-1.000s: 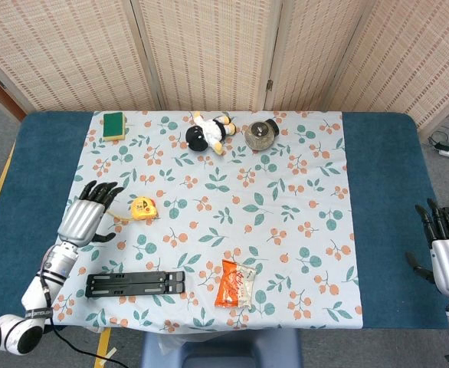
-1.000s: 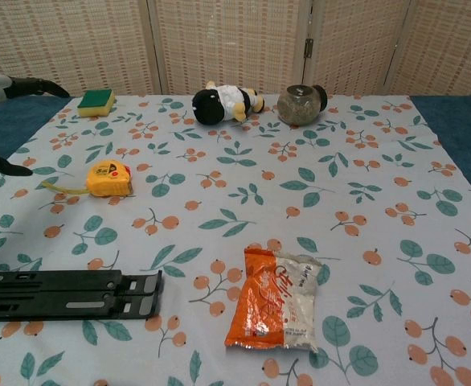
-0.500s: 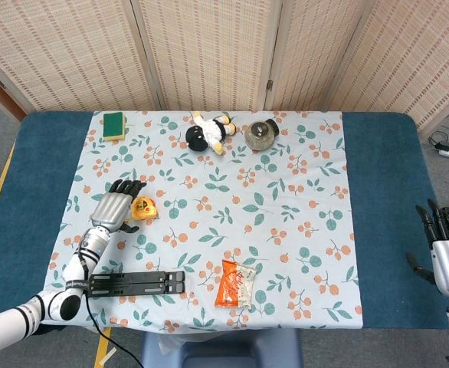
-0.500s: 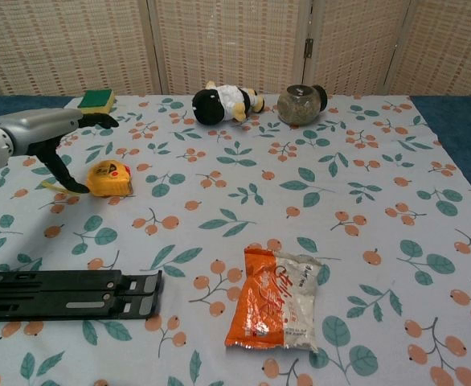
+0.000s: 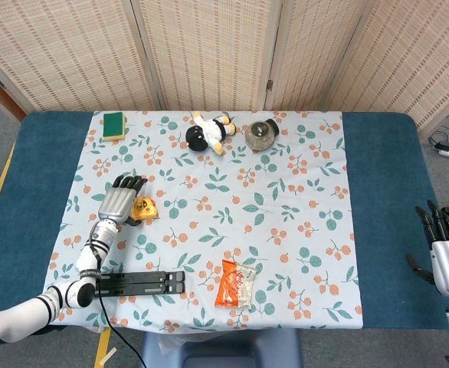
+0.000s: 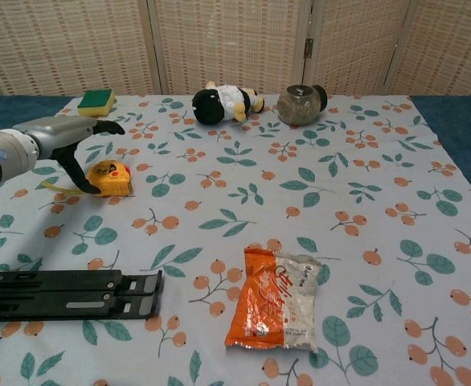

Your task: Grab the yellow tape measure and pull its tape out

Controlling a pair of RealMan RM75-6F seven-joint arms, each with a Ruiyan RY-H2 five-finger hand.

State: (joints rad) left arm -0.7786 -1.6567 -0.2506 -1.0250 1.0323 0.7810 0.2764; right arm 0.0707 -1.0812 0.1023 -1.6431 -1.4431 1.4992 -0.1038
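Nearest the robot lie one flat black slotted metal bar (image 6: 63, 294), cut off at the left edge of the chest view, and one orange-and-clear plastic snack packet (image 6: 276, 310), both on the floral tablecloth (image 5: 286, 222) that covers the blue table (image 5: 381, 192). The right hand (image 5: 448, 257) shows only in the head view, at the frame's lower right corner off the table's edge, partly cut off, its dark fingers upright and apart with nothing in them. Further in, the left hand (image 6: 63, 138) reaches over the one yellow tape measure (image 6: 113, 177), which sits on the cloth's left side; the fingers are spread and the thumb hooks down at the case's left side, but whether it touches the case is hard to make out, and in the head view the hand hides part of the case. A short strip of yellow tape trails out leftward, half hidden behind the thumb. At the far edge stand one green-and-yellow sponge (image 5: 114, 125), one black-and-white plush toy (image 5: 209, 133) lying on its side, and one round glass jar (image 5: 260, 135) tipped over.
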